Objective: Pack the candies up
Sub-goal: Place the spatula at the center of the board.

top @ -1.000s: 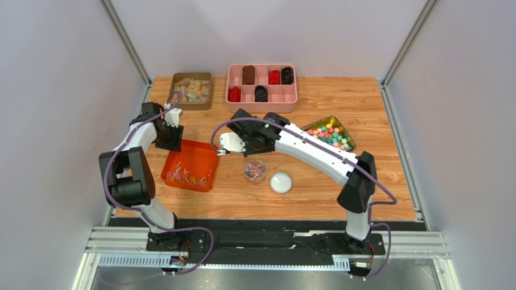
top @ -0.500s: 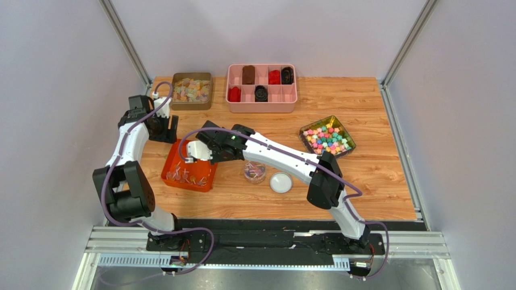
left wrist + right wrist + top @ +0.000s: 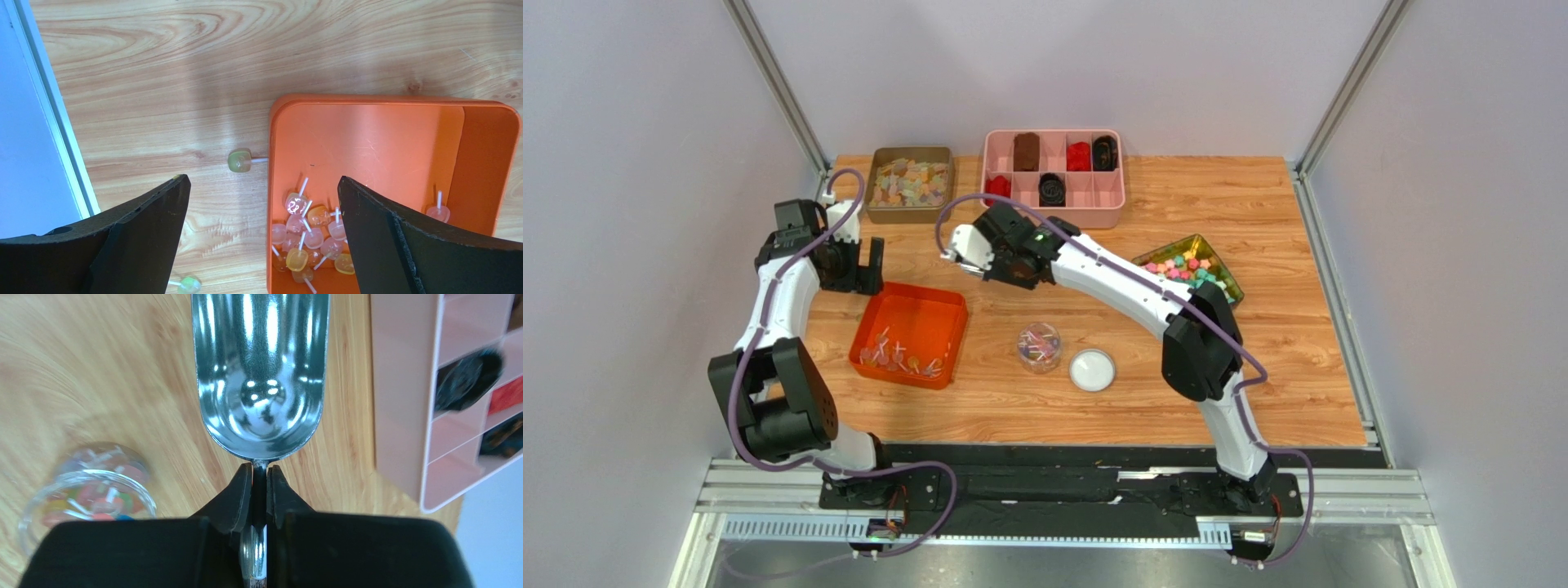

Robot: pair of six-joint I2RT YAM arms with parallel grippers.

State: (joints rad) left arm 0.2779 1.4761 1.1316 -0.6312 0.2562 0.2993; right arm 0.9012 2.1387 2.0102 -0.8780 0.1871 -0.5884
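Note:
Small translucent candies point(image 3: 319, 233) in pink, orange and yellow, each with a short white stick, lie heaped in the near corner of the orange tray point(image 3: 928, 309). Two green ones point(image 3: 240, 161) lie loose on the wood beside it. My left gripper point(image 3: 263, 179) hangs open over the tray's left rim with nothing between its fingers; in the top view the left gripper point(image 3: 873, 266) sits just beyond the tray's far left corner. My right gripper point(image 3: 259, 468) is shut on the handle of an empty metal scoop point(image 3: 261, 373), held at the far middle of the table point(image 3: 955, 240). A glass jar point(image 3: 1039, 347) holds a few candies.
The jar's white lid point(image 3: 1092, 369) lies to its right. A pink compartment box point(image 3: 1053, 179) stands at the back, close to the scoop. An olive tray of pastel pieces point(image 3: 911, 184) is back left, a green tray of bright blocky candies point(image 3: 1189, 272) at right.
My right arm has swung with the scoop from over the orange tray to the far middle of the table. The left gripper has opened wide and risen a little.

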